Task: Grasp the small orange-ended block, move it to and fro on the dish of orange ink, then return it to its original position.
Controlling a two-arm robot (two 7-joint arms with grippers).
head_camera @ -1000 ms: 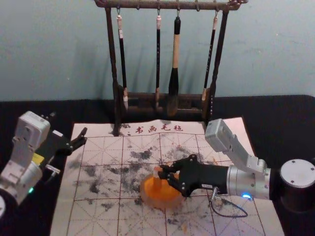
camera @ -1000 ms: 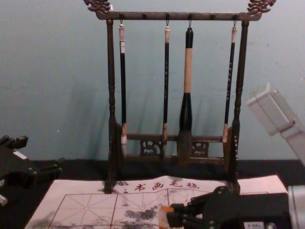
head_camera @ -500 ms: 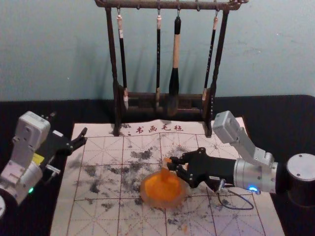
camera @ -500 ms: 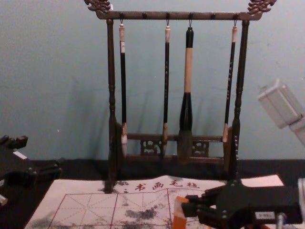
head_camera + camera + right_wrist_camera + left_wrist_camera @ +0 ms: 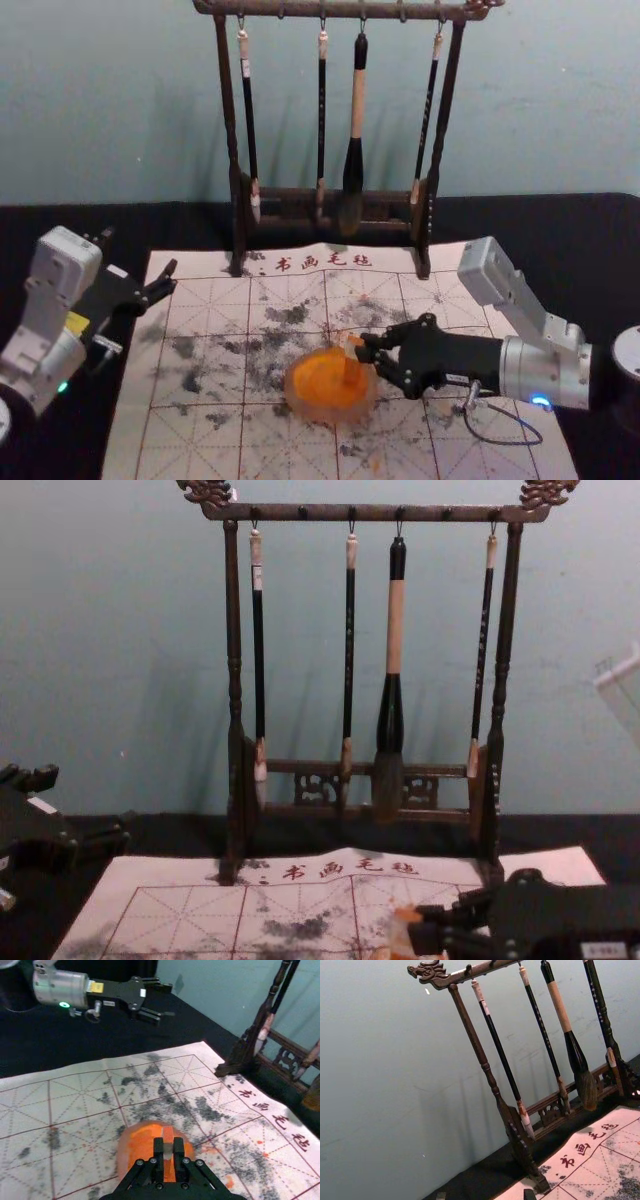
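Observation:
In the head view my right gripper [image 5: 366, 352] is shut on the orange-ended block [image 5: 353, 367], which it holds upright at the right part of the orange ink dish [image 5: 322, 388]. In the right wrist view the right gripper [image 5: 171, 1152] pinches the pale middle of the block [image 5: 168, 1135], with the orange dish [image 5: 142, 1141] behind and below it. Whether the block's lower end touches the ink, I cannot tell. My left gripper [image 5: 172, 279] stays parked over the left edge of the mat, its fingers apart and holding nothing.
A stained calligraphy mat [image 5: 200, 440] lies on the black table [image 5: 60, 225]. Behind the dish, a dark wooden rack [image 5: 237, 215] stands at the mat's far edge, with several hanging brushes [image 5: 354, 130].
With the block, my right gripper first rose and moved right from the dish's middle, then came lower and farther right. My left arm has stayed still.

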